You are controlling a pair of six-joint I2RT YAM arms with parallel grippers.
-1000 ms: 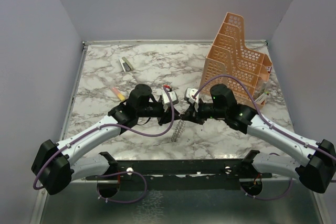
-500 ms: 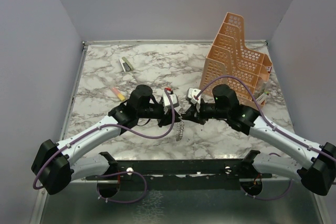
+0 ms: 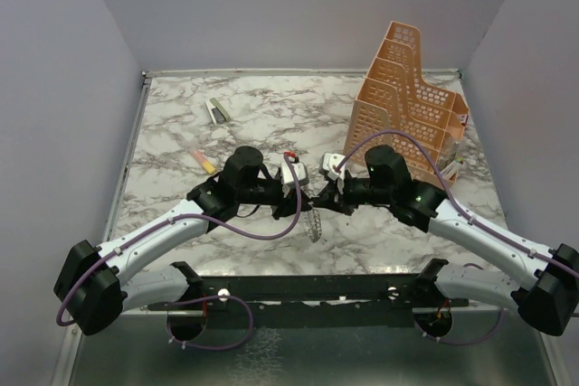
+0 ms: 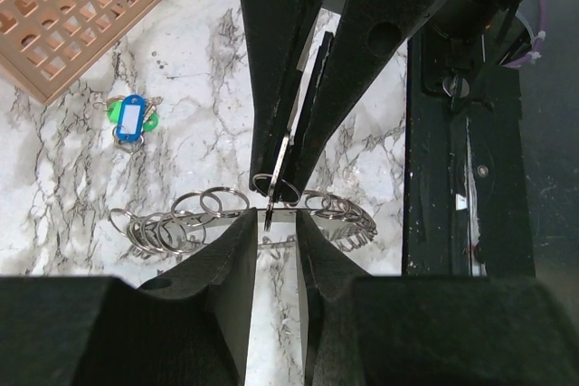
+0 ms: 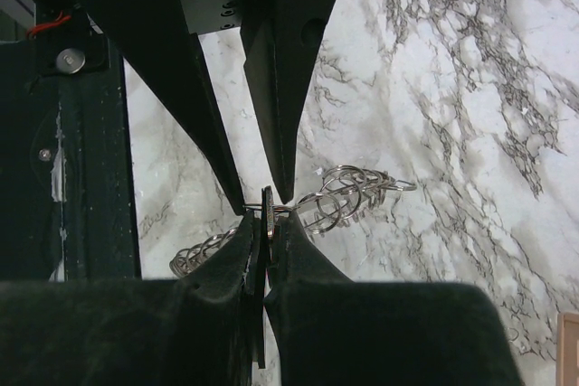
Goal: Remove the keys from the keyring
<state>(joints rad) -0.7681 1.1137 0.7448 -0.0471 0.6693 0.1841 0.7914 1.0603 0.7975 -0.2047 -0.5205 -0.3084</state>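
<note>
Pinched flat in the right gripper: one thin silvery piece among the small metal rings, fingers pressed together, no gap. Met tip to tip with the left gripper, over the near middle of the table. On the left side, only part-spread: fingers apart with a narrow clear gap, tips set either side of the pinched key, right at the wire of the keyring. Cannot tell whether those tips press on the wire. Hanging just below the meeting fingertips, edge-on in both wrist views, with small metal rings bunched along it on either side of the grip. Cannot tell if its low edge touches the surface.

Underneath: white marble-pattern table, grey veins. Far right: orange perforated file rack, upright. Near the rack's foot: small blue-green tag, lying flat, well apart from the keyring. Far left: small grey-green item; nearer, a yellow-and-pink item just beside the right arm. Around three sides: plain pale walls. Along the near edge: dark rail by both arm bases.
</note>
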